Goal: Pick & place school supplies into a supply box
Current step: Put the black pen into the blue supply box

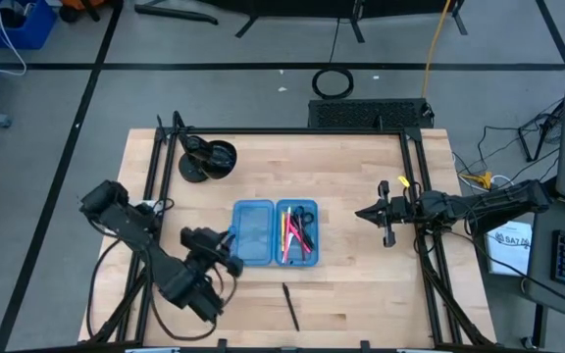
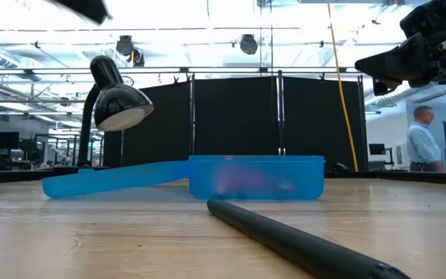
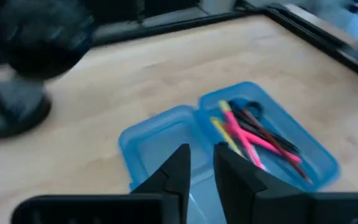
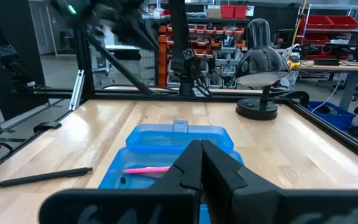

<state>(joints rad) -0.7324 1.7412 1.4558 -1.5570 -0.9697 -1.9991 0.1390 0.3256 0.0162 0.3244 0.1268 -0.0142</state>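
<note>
The blue supply box (image 1: 275,232) lies open on the table, its lid half (image 3: 157,140) flat on the left. Its right half (image 3: 272,140) holds a pink pen (image 3: 253,138), a yellow one (image 3: 225,134), dark ones and the black-handled scissors (image 1: 305,218). One dark pen (image 1: 289,306) lies alone on the table near the near edge. My left gripper (image 3: 201,158) hangs above the lid's left edge (image 1: 228,241), its fingers a narrow gap apart and holding nothing. My right gripper (image 1: 361,213) waits, shut and empty (image 4: 201,146), above the table to the right of the box.
A black desk lamp (image 1: 207,157) stands at the far left of the table. Black frame rails (image 1: 415,186) run along the table's sides. Bare wood lies to the right of the box and along the near edge. A person (image 2: 423,143) stands in the room beyond.
</note>
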